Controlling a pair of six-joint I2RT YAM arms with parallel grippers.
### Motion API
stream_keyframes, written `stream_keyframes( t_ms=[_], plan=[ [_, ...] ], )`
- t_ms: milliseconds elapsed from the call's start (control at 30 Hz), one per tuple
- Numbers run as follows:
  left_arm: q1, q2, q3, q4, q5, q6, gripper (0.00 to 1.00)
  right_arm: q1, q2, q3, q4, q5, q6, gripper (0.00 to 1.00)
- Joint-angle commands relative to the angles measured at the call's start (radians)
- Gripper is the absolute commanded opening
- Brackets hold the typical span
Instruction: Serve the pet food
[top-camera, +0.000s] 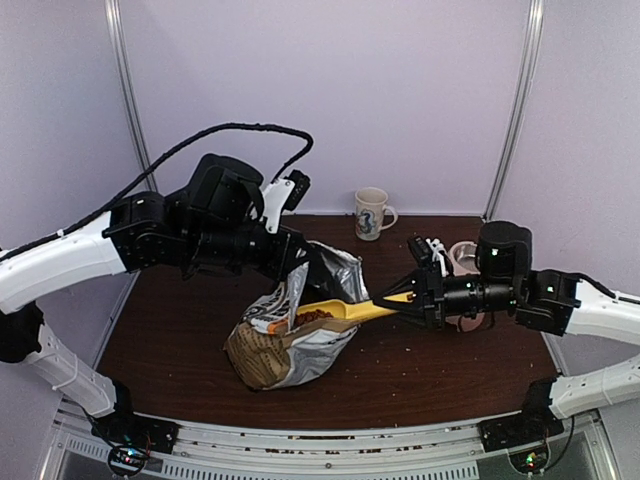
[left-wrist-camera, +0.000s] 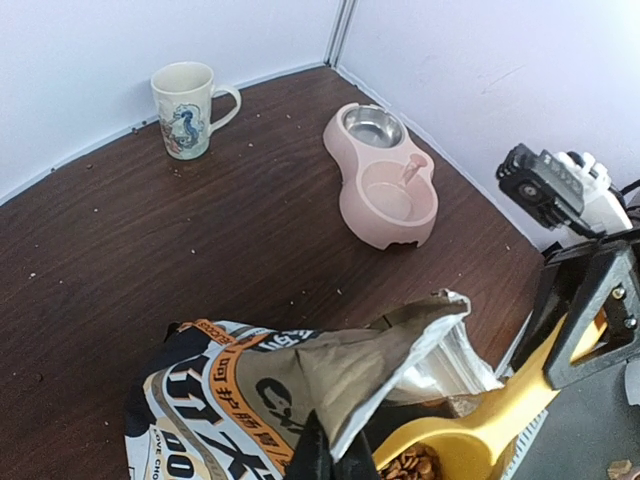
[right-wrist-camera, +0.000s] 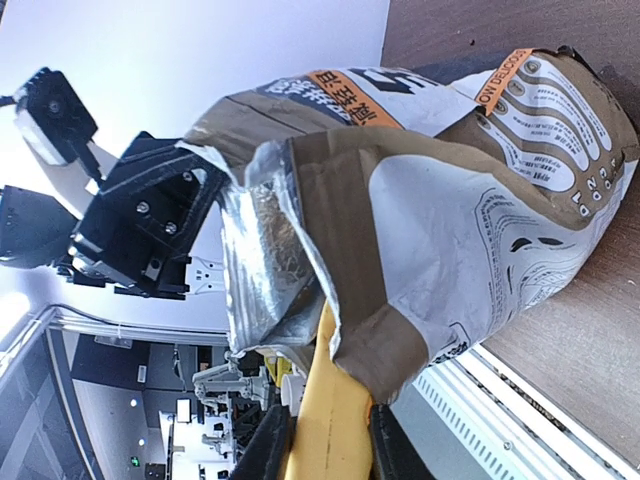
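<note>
In one bag (top-camera: 285, 350), one scoop (top-camera: 352, 312) holding kibble (top-camera: 314, 316).

Pet food (left-wrist-camera: 412, 466) cut by bottom edge; scoop (right-wrist-camera: 325, 420) front hidden inside bag (right-wrist-camera: 470, 220); pink bowl (top-camera: 464, 255) partly hidden

bag (top-camera: 280, 352): kraft paper, foil-lined | scoop (top-camera: 352, 312): glossy plastic | table (top-camera: 430, 362): dark wood | kibble (top-camera: 315, 316): matt

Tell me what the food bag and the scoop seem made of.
The bag: probably matte brown paper outside, shiny crinkled silver foil inside its mouth. The scoop: likely smooth yellow plastic, evenly coloured, slightly glossy.
</note>
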Motion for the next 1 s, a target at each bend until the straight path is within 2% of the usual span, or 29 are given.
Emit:
stream_keyframes(
  t_ms=[0,167,333,633,967],
  plan=[
    [0.015,-0.057,0.010,0.080,-0.041,0.005,0.00,-0.038,-0.090,0.012,0.149,-0.017,0.054,0.15],
    [0.021,-0.059,0.022,0.080,-0.036,0.005,0.00,-0.051,-0.118,0.023,0.090,-0.002,0.027,0.15],
    [0.026,-0.065,0.032,0.078,-0.048,0.005,0.00,-0.059,-0.133,0.011,0.103,-0.002,0.037,0.15],
    [0.092,-0.090,0.003,0.091,-0.047,-0.046,0.00,-0.076,-0.174,-0.024,0.201,-0.010,0.102,0.15],
    [0.143,-0.092,-0.015,0.097,-0.022,-0.060,0.00,-0.081,-0.188,-0.084,0.449,-0.012,0.265,0.15]
  ],
)
